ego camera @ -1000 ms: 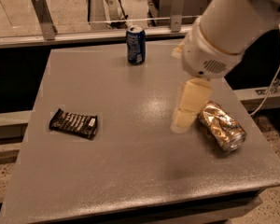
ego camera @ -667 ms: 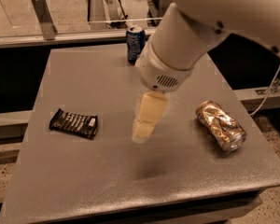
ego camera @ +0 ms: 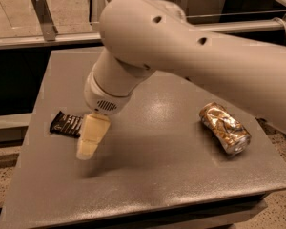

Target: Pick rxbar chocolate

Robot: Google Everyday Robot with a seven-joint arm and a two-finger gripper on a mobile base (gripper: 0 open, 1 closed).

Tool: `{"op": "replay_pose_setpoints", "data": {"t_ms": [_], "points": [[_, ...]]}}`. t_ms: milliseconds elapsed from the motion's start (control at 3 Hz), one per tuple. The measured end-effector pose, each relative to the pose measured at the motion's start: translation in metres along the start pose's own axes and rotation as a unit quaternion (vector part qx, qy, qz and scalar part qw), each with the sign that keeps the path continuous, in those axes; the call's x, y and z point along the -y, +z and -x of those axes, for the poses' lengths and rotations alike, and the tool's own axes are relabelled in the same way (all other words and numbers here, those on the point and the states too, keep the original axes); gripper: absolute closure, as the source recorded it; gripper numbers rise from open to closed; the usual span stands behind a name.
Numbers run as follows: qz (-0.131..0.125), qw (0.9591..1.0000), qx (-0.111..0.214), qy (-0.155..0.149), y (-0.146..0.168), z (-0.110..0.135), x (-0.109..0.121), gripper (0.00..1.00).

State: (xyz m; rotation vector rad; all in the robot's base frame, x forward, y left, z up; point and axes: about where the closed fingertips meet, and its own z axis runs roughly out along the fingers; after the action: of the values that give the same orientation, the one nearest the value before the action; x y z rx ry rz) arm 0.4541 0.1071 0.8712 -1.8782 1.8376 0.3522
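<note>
1. We see a dim, warm-toned scene. The grey matte worktop (ego camera: 171, 185) carries a broad pale sheen across its middle, so the light falls from above.
2. The big white robot arm (ego camera: 190, 46) is the brightest surface, shaded along its underside.
3. The cream claw (ego camera: 92, 137) hangs over the worktop's left part, with a soft dark shadow just below it.
4. The crushed gold can (ego camera: 225, 128) shows small glints, while the black-wrapped flat bar (ego camera: 66, 124) beside the claw nearly sinks into gloom.
</note>
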Motion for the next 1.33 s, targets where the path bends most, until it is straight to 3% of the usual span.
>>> {"op": "replay_pose_setpoints", "data": {"t_ms": [333,667,1333], "points": [[0.014,0.9996,0.02,0.011,0.038,0.024,-0.002,0.0],[0.029,0.9988,0.022,0.033,0.067,0.028,-0.003,0.0],[0.038,0.9972,0.027,0.059,0.086,0.022,0.004,0.41]]}}
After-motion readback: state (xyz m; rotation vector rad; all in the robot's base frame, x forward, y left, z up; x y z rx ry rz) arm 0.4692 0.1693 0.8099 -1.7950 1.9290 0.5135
